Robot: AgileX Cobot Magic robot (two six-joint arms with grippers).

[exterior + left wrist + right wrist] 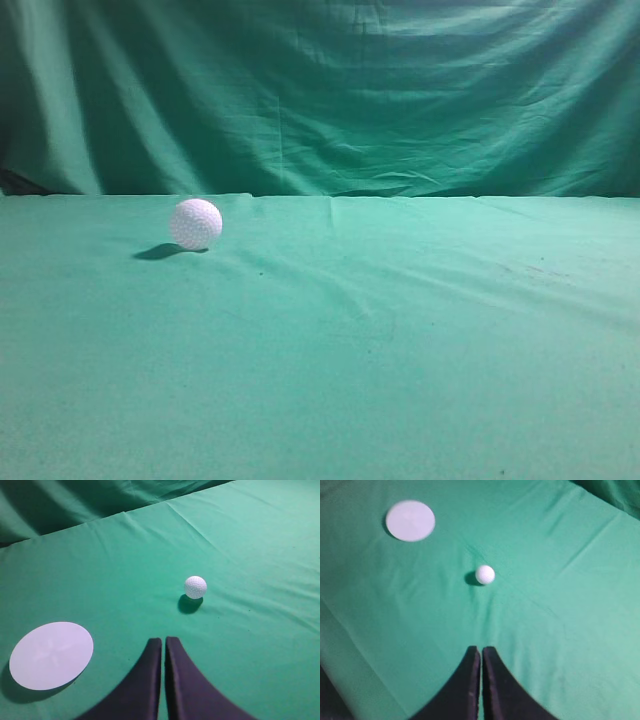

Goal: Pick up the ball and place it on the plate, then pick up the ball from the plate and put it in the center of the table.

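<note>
The white dimpled ball (196,223) rests on the green table cloth (400,350), left of the middle in the exterior view. It also shows in the left wrist view (195,587) and the right wrist view (485,574). The flat white round plate (51,654) lies on the cloth, apart from the ball; it shows in the right wrist view too (410,520) and is out of the exterior view. My left gripper (163,641) is shut and empty, above the cloth short of the ball. My right gripper (481,650) is shut and empty, well back from the ball. Neither gripper shows in the exterior view.
A darker green backdrop cloth (320,90) with deep folds hangs behind the table's far edge. The table's edge runs along the lower left of the right wrist view (340,645).
</note>
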